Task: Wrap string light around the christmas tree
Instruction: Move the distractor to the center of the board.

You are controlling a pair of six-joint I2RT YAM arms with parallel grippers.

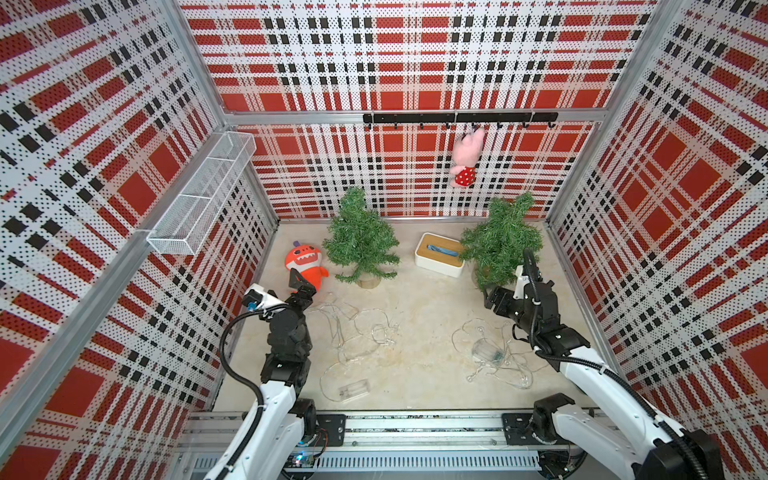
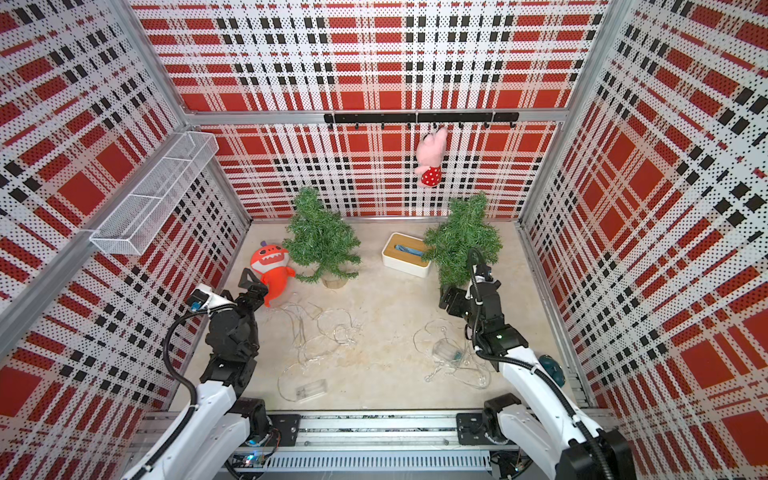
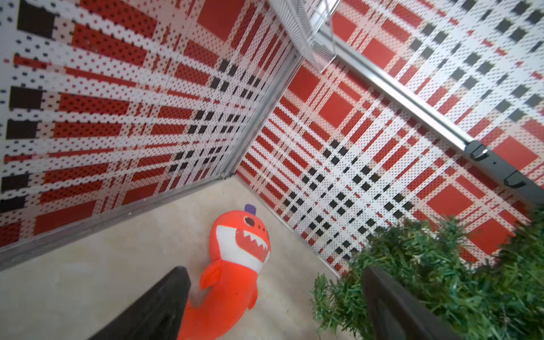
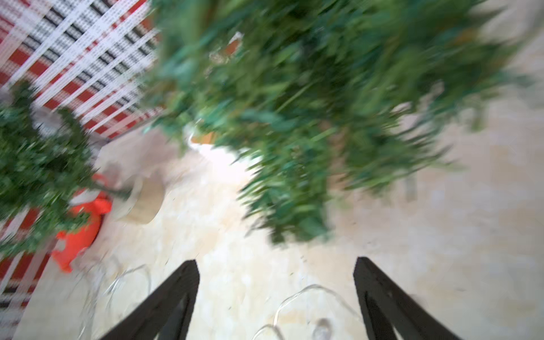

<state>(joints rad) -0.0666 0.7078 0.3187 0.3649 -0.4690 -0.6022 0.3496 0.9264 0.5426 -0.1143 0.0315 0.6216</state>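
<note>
Two small green christmas trees stand at the back of the floor, the left one (image 1: 359,241) (image 2: 320,241) and the right one (image 1: 500,243) (image 2: 459,241). Thin clear string light lies in two loose tangles, one (image 1: 357,328) left of centre and one (image 1: 494,353) on the right, each with a clear battery box. My left gripper (image 1: 301,286) (image 3: 275,273) is open above the floor near the orange plush. My right gripper (image 1: 489,297) (image 4: 276,260) is open and empty, low by the right tree (image 4: 294,103), with a loop of wire (image 4: 309,290) under it.
An orange shark plush (image 1: 305,262) (image 3: 235,259) lies left of the left tree. A white tissue box (image 1: 438,255) sits between the trees. A pink plush (image 1: 467,158) hangs from the black hook rail (image 1: 415,118). A wire basket (image 1: 203,195) juts from the left wall.
</note>
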